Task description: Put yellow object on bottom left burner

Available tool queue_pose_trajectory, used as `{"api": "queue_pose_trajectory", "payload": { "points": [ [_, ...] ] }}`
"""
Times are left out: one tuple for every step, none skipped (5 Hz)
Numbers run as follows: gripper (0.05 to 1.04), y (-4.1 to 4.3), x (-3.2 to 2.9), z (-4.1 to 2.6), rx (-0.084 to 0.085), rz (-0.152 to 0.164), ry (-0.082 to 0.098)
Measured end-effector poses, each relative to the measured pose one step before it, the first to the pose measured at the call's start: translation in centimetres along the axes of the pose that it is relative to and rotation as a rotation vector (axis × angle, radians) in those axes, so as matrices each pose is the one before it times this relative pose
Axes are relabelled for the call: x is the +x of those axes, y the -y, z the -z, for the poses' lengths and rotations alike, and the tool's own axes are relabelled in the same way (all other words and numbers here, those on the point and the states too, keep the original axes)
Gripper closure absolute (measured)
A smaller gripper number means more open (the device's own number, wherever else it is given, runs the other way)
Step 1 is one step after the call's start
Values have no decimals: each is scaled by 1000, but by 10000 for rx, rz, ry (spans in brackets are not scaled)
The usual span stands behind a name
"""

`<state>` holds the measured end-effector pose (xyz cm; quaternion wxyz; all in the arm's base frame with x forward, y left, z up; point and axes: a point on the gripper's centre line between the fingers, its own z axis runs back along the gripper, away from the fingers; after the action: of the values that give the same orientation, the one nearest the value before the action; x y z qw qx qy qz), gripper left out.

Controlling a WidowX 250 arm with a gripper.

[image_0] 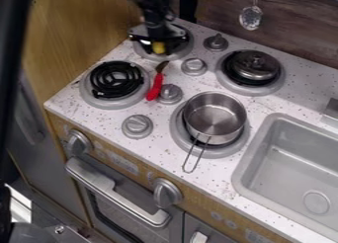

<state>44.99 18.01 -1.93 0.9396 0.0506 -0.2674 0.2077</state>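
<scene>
The tool (158,43) is hanging over the back left burner (182,50), the yellow object (158,48) showing right beneath; I can't tell if it's gripping. A loose hold could be dropping it short of the bottom left burner (88,93).

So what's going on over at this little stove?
A black robot arm has its gripper low over the back left burner, right at a small yellow object; I can't tell whether it has hold of it. The object isn't on the front left burner yet. A metal pot sits on the front right burner, and a red-handled utensil lies between the burners.
</scene>
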Motion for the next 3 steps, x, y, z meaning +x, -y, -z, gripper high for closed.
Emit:
{"api": "queue_pose_trajectory", "payload": {
  "points": [
    [506, -3227, -1404, -2418, -374, 726, -65],
    [506, -2362, -3129, -1100, -418, 668, -333],
    [506, -1776, -2275, -1057, -42, 226, -213]
  ]
}}
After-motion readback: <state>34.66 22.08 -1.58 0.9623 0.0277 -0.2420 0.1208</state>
